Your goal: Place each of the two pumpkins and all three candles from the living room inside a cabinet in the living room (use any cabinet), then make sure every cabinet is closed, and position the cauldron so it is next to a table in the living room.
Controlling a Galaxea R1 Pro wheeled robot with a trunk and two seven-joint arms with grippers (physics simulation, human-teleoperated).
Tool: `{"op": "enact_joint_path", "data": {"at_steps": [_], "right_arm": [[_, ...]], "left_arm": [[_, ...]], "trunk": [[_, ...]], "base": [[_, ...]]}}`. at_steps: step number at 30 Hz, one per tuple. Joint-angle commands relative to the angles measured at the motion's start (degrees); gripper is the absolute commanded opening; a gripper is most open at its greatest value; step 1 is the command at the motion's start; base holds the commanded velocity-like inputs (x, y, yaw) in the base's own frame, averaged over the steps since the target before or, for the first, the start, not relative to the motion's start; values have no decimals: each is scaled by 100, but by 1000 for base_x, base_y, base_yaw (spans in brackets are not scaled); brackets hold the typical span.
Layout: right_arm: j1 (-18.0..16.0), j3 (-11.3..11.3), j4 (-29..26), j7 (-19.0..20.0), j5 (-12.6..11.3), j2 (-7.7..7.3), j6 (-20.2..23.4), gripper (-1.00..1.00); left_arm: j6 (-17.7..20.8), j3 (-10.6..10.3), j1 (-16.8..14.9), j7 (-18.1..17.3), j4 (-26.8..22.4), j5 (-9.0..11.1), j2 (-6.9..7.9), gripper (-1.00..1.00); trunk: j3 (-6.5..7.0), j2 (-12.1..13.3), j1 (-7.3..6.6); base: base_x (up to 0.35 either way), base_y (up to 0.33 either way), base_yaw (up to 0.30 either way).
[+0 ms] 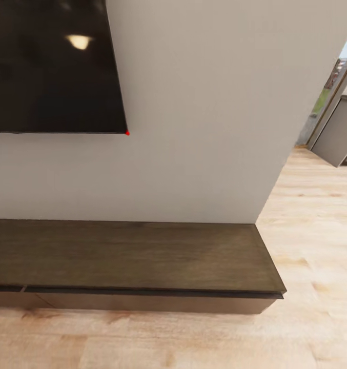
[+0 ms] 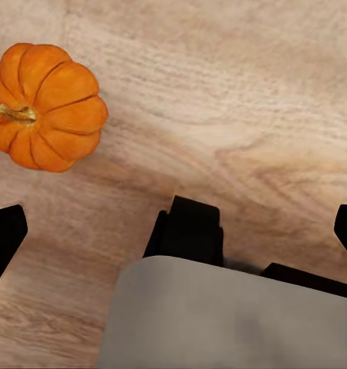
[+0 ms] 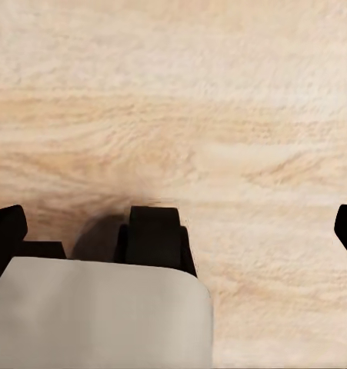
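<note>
One bright-orange ribbed pumpkin (image 2: pixel 46 108) lies on the pale wood floor in the left wrist view, stem facing the camera. My left gripper (image 2: pixel 175 229) hangs open above the floor, its black fingertips (image 2: pixel 4 234) far apart, and the pumpkin lies off to one side, outside them. My right gripper (image 3: pixel 175 229) is open too, over bare floor with nothing between its fingers. In the head view the long, low dark-brown cabinet (image 1: pixel 132 256) runs along the wall, its top bare and its fronts flush. Candles, cauldron and table are out of view.
A black wall screen (image 1: pixel 50 66) hangs above the cabinet. Right of the wall's corner, wood floor (image 1: pixel 317 246) leads to a grey kitchen unit (image 1: pixel 342 133). My grey base and a black wheel (image 2: pixel 185 231) show below both grippers.
</note>
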Motion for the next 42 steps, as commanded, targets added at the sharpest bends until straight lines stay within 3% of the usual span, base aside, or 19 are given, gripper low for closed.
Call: {"op": "enact_joint_path", "data": {"at_steps": [1, 15, 25, 26, 27, 30, 33, 34, 36, 39, 42], "right_arm": [[0, 1, 0, 0, 2, -1, 0, 100], [1, 5, -1, 0, 12, 9, 2, 100], [2, 1, -4, 0, 13, 16, -5, 100], [3, 4, -3, 0, 33, 25, -42, 100], [5, 5, -16, 0, 64, 23, -233, 100], [5, 20, -48, -5, 77, 33, -270, 100], [5, 33, -71, -8, 76, 16, -284, 100], [5, 33, -71, -8, 75, 13, -285, 100], [6, 34, -70, -9, 79, 15, -288, 100], [6, 39, -65, -9, 80, 15, -289, 100], [5, 40, -65, -9, 81, 6, -289, 100]], "left_arm": [[0, -1, 0, 0, 0, 0, 0, 100], [0, -3, 0, 0, 0, -9, 0, 100], [-14, -3, 0, -2, 30, -19, 15, 100], [-111, 1, -5, -6, 36, -17, 12, 100], [-551, -3, -97, -149, 20, -27, 6, 100], [-640, -15, -396, -1329, 23, -94, 43, 100], [-621, -20, -894, -2918, 43, -293, 119, 100], [-609, -20, -995, -3179, 43, -342, 129, 100], [-399, -12, -1543, -4494, 32, -585, 121, 100], [207, 0, -2131, -5431, 5, -666, -36, 100], [845, 5, -2665, -5920, -10, -682, -291, 100]], "trunk": [[0, 0, 0], [0, 0, 0], [0, 0, 0], [0, 0, 0], [0, 0, 0], [0, 0, 0], [0, 0, 0], [0, 0, 0], [0, 0, 0], [0, 0, 0], [0, 0, 0]], "base": [[-332, 0, -1], [-311, 0, 0], [-36, 0, 0], [0, 0, 0], [0, 0, 0], [0, 0, 0], [0, 0, 0], [0, 0, 0], [0, 0, 0], [0, 0, 0], [0, 0, 0]]}}
